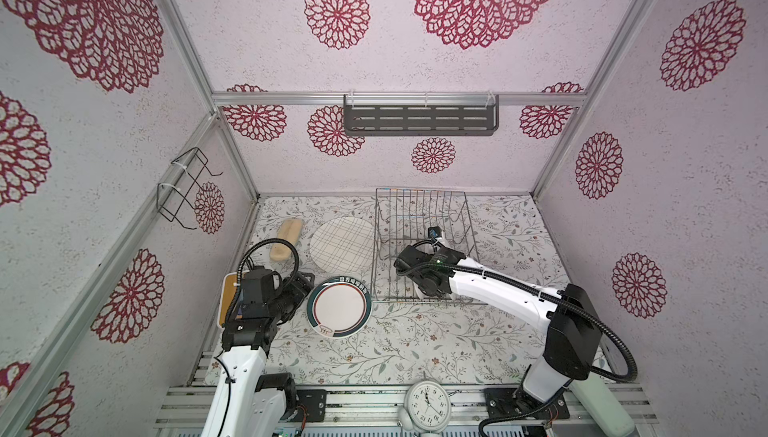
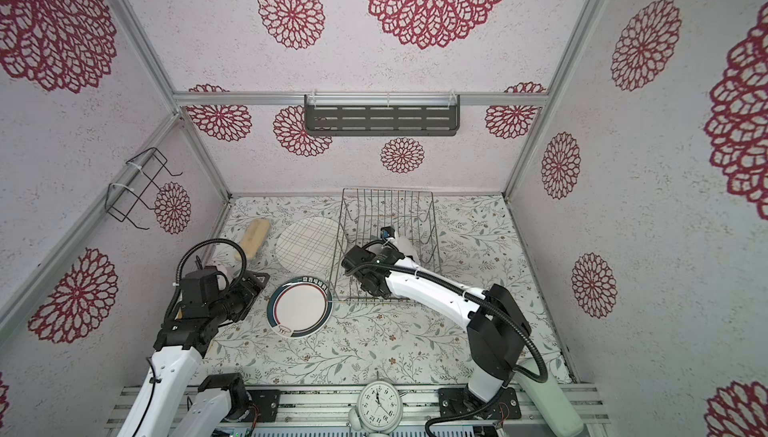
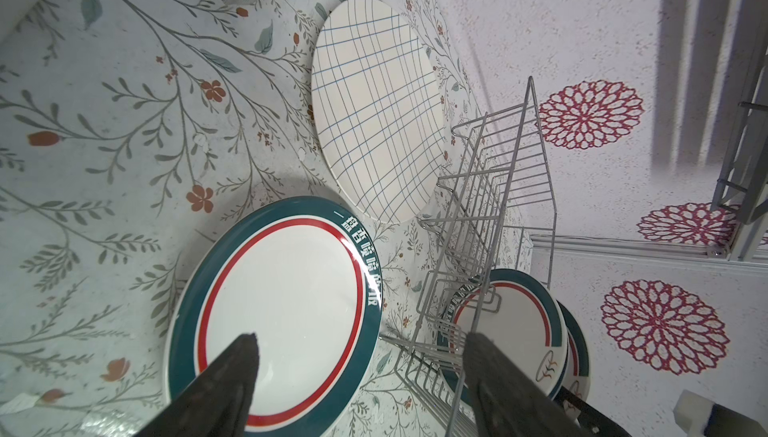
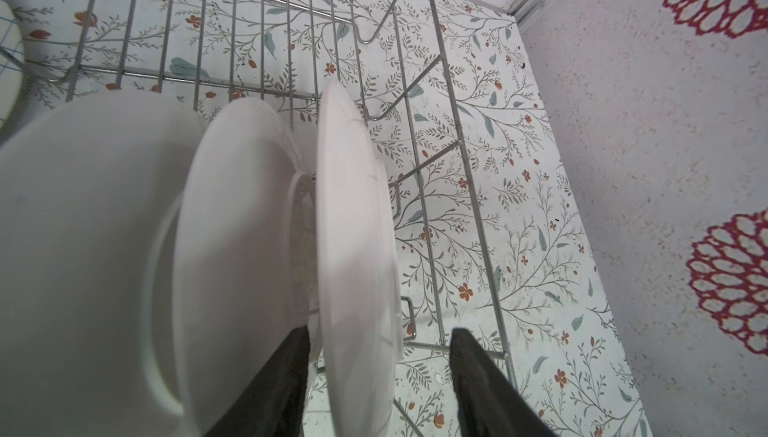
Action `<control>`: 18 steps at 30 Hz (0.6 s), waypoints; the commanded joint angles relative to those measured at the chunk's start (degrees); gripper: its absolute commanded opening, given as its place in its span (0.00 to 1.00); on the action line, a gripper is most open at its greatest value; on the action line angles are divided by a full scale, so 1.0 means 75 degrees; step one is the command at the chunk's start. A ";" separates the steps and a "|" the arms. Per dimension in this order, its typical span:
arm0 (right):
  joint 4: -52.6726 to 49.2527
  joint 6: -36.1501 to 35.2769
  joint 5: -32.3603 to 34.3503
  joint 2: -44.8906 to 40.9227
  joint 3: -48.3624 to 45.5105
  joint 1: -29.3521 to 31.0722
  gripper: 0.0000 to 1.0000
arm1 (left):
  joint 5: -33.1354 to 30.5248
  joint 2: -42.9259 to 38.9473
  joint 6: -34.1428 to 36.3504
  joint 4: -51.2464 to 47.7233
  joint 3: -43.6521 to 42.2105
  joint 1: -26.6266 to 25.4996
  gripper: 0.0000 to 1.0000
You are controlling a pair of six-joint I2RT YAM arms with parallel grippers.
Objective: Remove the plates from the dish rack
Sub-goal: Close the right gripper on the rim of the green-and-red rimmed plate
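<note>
The silver wire dish rack (image 1: 461, 223) stands at the back of the table, right of the middle. Three plates stand upright in it, white backs toward the right wrist camera. My right gripper (image 4: 380, 339) reaches into the rack and straddles the end plate (image 4: 357, 227). Its jaws are open, with a gap on the outer side. A cream grid-lined plate (image 1: 343, 246) and a teal-rimmed plate (image 1: 338, 306) lie flat on the table left of the rack. My left gripper (image 3: 363, 347) hangs open and empty beside the teal-rimmed plate (image 3: 282, 310).
A beige oblong object (image 1: 284, 239) lies at the back left. An orange board with a white rim (image 1: 227, 302) lies under the left arm. A white clock (image 1: 428, 403) stands at the front edge. A grey slotted shelf (image 1: 419, 117) and a black wire holder (image 1: 183, 190) hang on the walls.
</note>
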 commanded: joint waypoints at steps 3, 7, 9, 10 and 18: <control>-0.0193 0.0298 0.0398 0.0046 -0.0036 -0.0048 0.55 | 0.0067 0.0037 0.0039 0.0273 0.0116 -0.0086 0.82; -0.0103 0.0264 0.0379 0.0056 -0.0135 -0.0118 0.53 | 0.0068 0.0027 0.0027 0.0286 0.0116 -0.0098 0.82; -0.0075 0.0238 0.0397 0.0067 -0.0182 -0.0141 0.52 | 0.0067 0.0026 0.0015 0.0285 0.0116 -0.0107 0.82; -0.0065 0.0237 0.0408 0.0085 -0.0197 -0.0153 0.51 | 0.0067 0.0031 0.0016 0.0285 0.0119 -0.0110 0.82; -0.0026 0.0252 0.0432 0.0244 -0.0281 -0.0187 0.47 | 0.0055 0.0026 0.0016 0.0285 0.0127 -0.0122 0.82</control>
